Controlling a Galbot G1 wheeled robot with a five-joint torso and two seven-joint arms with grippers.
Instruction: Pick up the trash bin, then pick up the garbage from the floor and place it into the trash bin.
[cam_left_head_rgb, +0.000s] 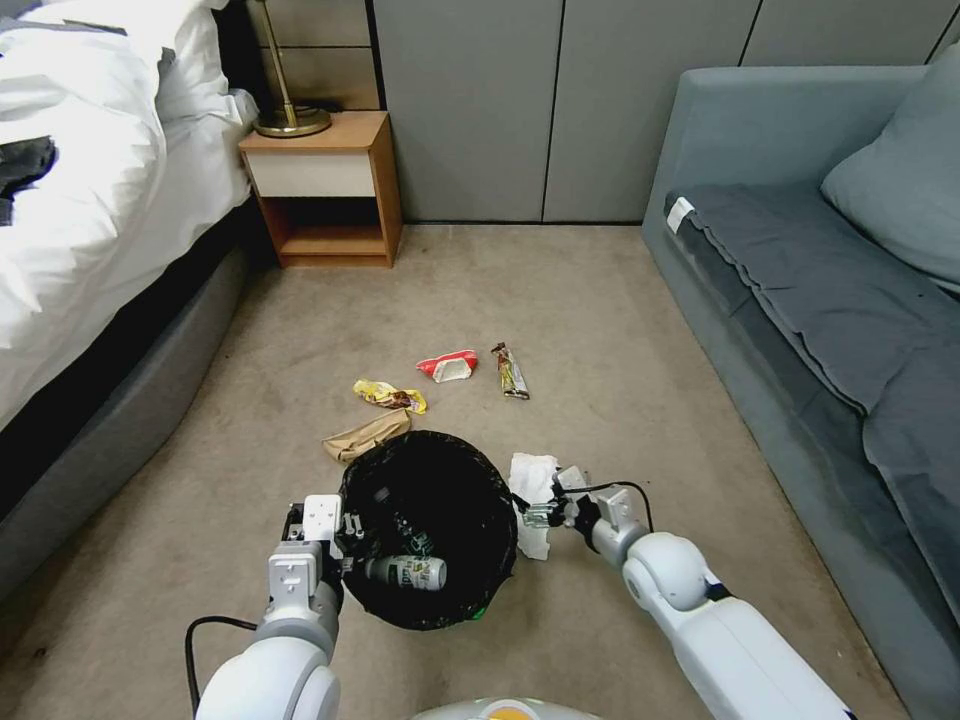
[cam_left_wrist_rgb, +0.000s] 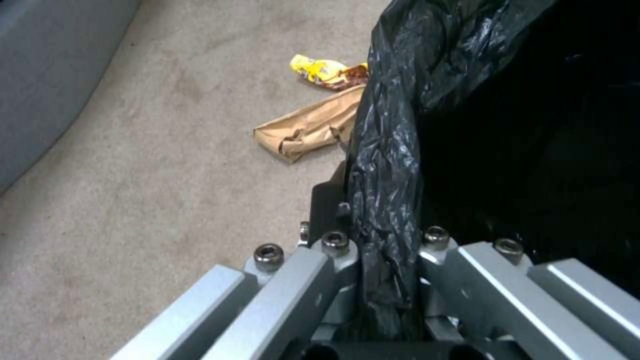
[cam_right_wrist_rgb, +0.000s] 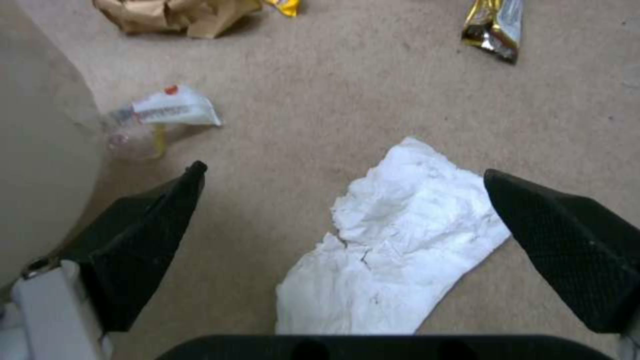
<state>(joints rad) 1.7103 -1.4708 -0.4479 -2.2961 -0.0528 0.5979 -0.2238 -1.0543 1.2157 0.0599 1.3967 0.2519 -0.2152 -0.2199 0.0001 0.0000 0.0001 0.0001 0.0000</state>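
From the head view, our left gripper (cam_left_head_rgb: 345, 530) clamps the rim of the trash bin (cam_left_head_rgb: 430, 530), a bottle (cam_left_head_rgb: 405, 572) inside it, while our right gripper (cam_left_head_rgb: 535, 512) hovers over the crumpled tissue (cam_left_head_rgb: 533, 480) just beside the bin.

At our left wrist, the black liner (cam_left_wrist_rgb: 390, 165) is pinched between the fingers; the brown paper bag (cam_left_wrist_rgb: 310, 130) lies just beyond.

At our right wrist, the spread-apart fingertips (cam_right_wrist_rgb: 160, 200) straddle the tissue (cam_right_wrist_rgb: 393, 235). We could pinch carpet, or the liner could slip and drop the bin.

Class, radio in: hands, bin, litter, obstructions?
Left hand shut on small white bag-lined trash bin rim. Right hand open over crumpled white tissue. Nothing between.
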